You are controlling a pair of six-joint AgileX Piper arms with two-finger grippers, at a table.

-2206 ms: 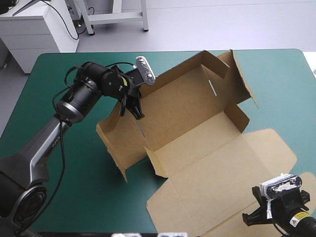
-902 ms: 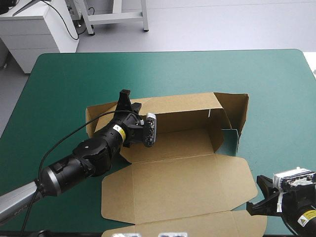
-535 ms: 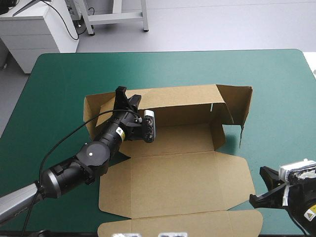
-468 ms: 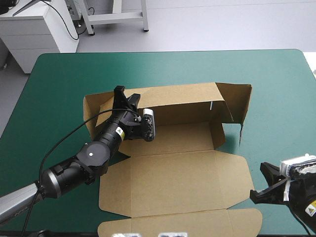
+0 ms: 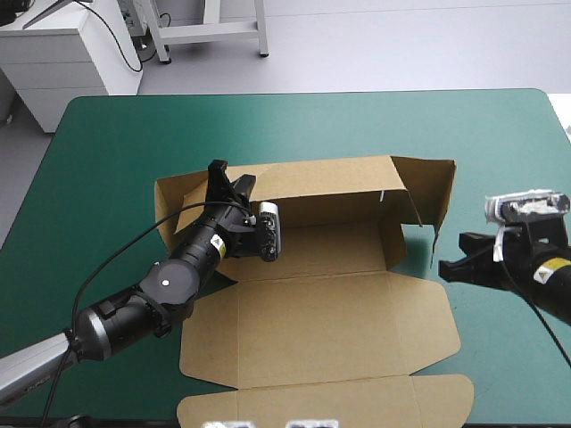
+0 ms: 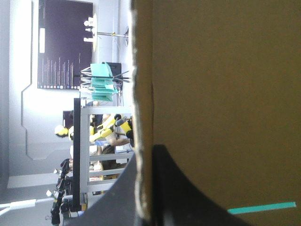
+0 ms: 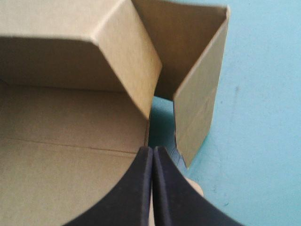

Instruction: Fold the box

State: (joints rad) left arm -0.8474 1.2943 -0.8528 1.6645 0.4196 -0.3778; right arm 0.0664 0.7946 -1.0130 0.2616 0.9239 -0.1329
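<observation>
The left tool [image 5: 230, 174] is clamped on the box [image 5: 321, 250]. In the left wrist view its two black fingers [image 6: 117, 193] stand one on each side of a raw board edge, with the sheet pinched between them. From above, that grip sits on the top edge of the far wall [image 5: 330, 178], close to its left end, and the arm reaches in from the near left across the left part of the box floor. The far wall stands upright. Just left of the grip a short end flap [image 5: 169, 201] rises from the table [image 5: 107, 152], tilted.

The right tool [image 5: 443, 267] is clenched on nothing. In its own view the fingers meet in one pointed arch [image 7: 153, 149]. Their tip points at the narrow gap between the inner flap [image 7: 127, 61] at the box's right end and the outer flap [image 7: 202, 94] beside it. The teal-green cover shows through that gap. From above, this tool hangs over the table just beside the box's right end, at the corner where the floor meets the lid, and does not visibly touch the board.

The box lies in the middle of the table, open toward the near side. Its floor is flat, and its lid [image 5: 330, 330] lies flat toward the near edge. A narrow tuck flap [image 5: 330, 406] forms the lid's near end. At the right end the outer flap stands upright and the inner one angles in toward the floor.
</observation>
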